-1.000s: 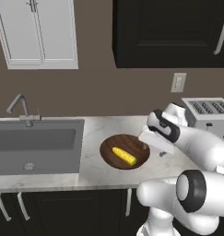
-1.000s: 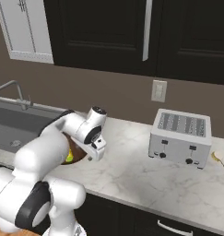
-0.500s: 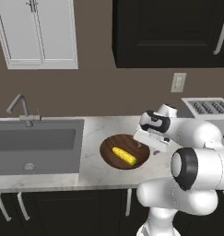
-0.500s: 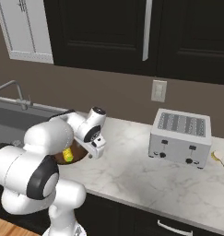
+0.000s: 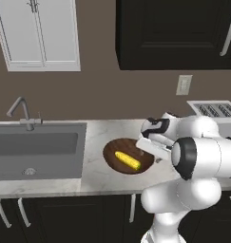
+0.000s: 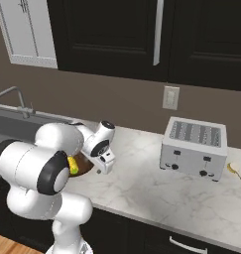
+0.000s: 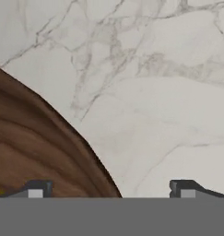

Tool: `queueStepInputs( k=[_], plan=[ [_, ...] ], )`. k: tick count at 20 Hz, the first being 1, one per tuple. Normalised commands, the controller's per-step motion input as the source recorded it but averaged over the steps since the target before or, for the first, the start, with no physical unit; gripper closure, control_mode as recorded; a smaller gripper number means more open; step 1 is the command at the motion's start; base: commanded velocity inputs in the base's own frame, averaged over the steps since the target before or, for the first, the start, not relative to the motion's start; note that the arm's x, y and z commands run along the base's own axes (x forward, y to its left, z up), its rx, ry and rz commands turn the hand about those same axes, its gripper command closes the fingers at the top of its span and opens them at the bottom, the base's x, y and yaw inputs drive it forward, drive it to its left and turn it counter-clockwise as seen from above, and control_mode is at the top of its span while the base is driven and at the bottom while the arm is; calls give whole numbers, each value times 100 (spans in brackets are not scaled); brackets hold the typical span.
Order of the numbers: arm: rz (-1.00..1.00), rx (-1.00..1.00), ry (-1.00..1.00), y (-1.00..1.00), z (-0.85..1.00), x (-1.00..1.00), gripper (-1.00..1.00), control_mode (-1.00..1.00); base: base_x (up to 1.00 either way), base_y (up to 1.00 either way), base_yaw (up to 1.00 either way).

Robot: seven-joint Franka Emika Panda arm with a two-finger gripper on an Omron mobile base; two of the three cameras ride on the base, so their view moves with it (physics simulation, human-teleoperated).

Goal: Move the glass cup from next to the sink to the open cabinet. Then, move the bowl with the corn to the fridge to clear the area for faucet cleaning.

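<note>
The bowl [image 5: 129, 156], dark wood with the corn [image 5: 127, 160] lying in it, sits on the marble table [image 5: 98, 175] at the centre of the left base view, just right of the sink [image 5: 38, 149]. In the hand view its rim [image 7: 44, 138] curves across the lower left, one fingertip over the wood and the other over bare marble, so the pincer [image 7: 109, 190] stands wide open astride the rim with nothing held. In the left base view the pincer [image 5: 150, 148] hangs at the bowl's right edge. No glass cup stands beside the sink, so I judge the first half done. The bowl has yet to be gripped, lifted and carried to the fridge. A toaster [image 6: 192, 148] stands at the right of the right base view.
</note>
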Motion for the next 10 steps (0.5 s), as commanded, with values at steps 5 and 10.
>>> queueStepInputs(
  k=[5,10],
  plan=[
    [0,0,0,32,-30,39,100,-100,0,0,0],
    [0,0,0,14,-9,15,100,-100,0,0,0]
  ],
)
